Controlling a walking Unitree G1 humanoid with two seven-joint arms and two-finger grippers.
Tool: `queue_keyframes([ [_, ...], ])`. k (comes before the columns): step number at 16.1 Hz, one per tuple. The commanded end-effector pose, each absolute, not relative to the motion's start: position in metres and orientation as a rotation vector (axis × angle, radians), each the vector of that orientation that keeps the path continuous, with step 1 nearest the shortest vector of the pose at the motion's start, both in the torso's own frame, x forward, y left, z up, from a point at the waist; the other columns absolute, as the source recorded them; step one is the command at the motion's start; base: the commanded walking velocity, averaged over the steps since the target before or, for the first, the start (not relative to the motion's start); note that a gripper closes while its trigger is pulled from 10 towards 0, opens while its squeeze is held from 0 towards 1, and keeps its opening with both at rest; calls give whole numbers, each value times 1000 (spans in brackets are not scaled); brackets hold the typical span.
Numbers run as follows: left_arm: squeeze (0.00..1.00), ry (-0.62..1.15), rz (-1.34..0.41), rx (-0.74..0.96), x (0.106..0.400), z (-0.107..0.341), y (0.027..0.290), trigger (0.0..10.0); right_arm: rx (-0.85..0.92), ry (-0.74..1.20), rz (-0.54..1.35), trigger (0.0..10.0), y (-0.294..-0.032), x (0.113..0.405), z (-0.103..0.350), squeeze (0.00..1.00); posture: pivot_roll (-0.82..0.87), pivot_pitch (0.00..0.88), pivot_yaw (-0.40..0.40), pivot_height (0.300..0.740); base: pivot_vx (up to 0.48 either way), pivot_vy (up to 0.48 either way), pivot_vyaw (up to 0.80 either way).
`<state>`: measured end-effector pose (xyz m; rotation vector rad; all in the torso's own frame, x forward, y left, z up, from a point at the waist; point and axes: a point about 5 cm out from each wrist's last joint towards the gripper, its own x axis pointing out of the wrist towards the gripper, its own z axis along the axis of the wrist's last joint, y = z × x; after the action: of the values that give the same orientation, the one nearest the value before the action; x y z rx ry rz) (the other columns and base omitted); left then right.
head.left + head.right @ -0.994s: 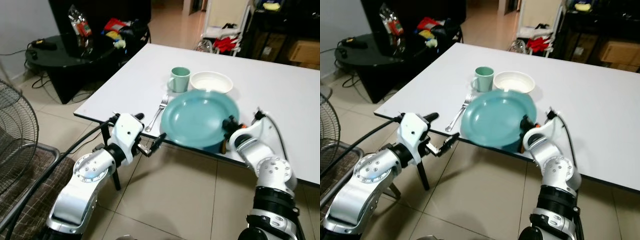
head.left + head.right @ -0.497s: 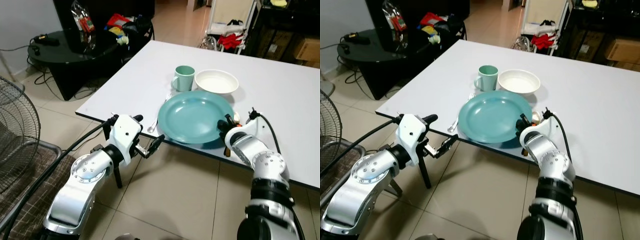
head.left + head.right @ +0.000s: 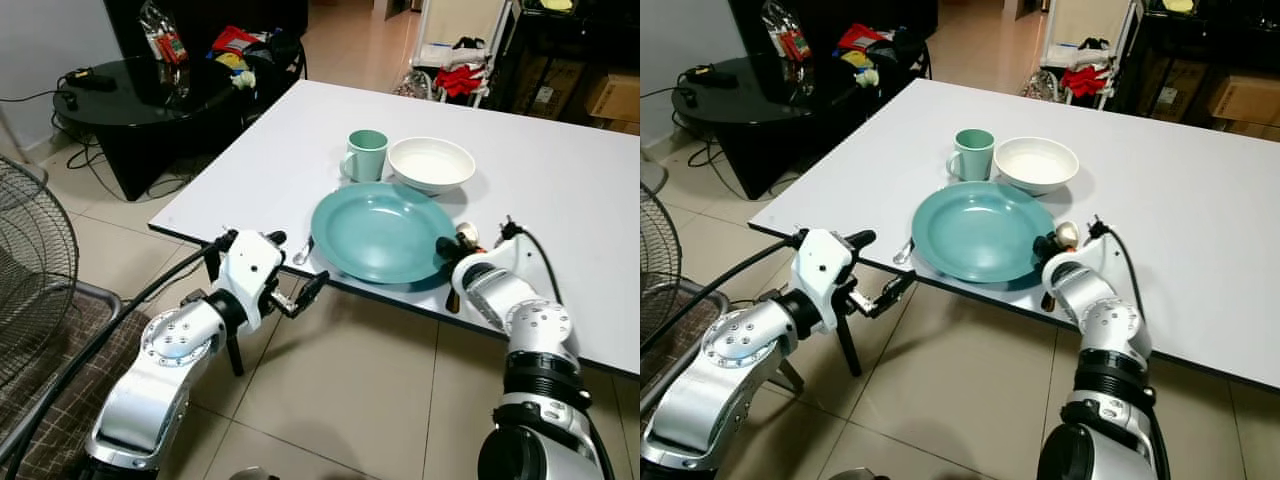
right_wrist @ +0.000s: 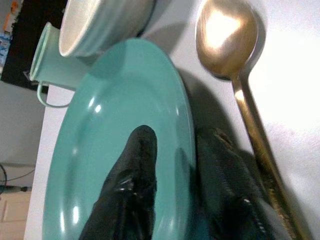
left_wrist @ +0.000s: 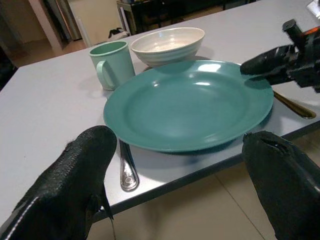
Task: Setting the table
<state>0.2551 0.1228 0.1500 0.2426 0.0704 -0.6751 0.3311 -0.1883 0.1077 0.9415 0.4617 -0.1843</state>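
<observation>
Right tool (image 3: 1048, 245) pinches the rim of the round teal glazed plate (image 3: 383, 232): in my right wrist view one black finger (image 4: 131, 185) lies on the plate's upper face and the other sits under the rim, so I read it as closed on the plate. That plate is held a little above the white matte table (image 3: 560, 190), its near rim close to the table's front edge, with part of its underside shadowed over the edge line.

Just beside the plate on the tool's side lies a brass-coloured metal spoon (image 4: 235, 65), bowl up and shiny, its handle running alongside my lower finger. On the plate's other side a steel fork (image 5: 127, 167) pokes out from under the rim, its rounded handle end near the table edge. Behind the plate stand a pale green ceramic mug (image 3: 365, 155) with its handle toward the robot's left, and a shallow white ribbed bowl (image 3: 431, 164), near each other and near the plate's far rim.

My left tool (image 3: 300, 292) hangs off the table, above and in front of its front edge, fingers spread wide, over beige floor tiles (image 3: 330, 400). Beyond the setting the table surface is bare white toward the far side.
</observation>
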Motion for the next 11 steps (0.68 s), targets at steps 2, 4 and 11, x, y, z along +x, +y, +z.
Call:
queue_keyframes([
  [2, 0, 57, -687, 245, 253, 154, 121, 10000, 917, 449, -172, 10000, -190, 324, 118, 1000, 43, 0, 3, 740, 0, 0, 0],
  [4, 0, 62, -693, 244, 252, 152, 120, 10000, 889, 450, -155, 10000, -190, 313, 124, 1000, 36, 0, 9, 740, 0, 0, 0],
  [11, 0, 32, -534, 185, 255, 155, 125, 10000, 463, 378, -121, 10000, -197, 252, 161, 1000, 4, 0, 32, 740, 0, 0, 0],
])
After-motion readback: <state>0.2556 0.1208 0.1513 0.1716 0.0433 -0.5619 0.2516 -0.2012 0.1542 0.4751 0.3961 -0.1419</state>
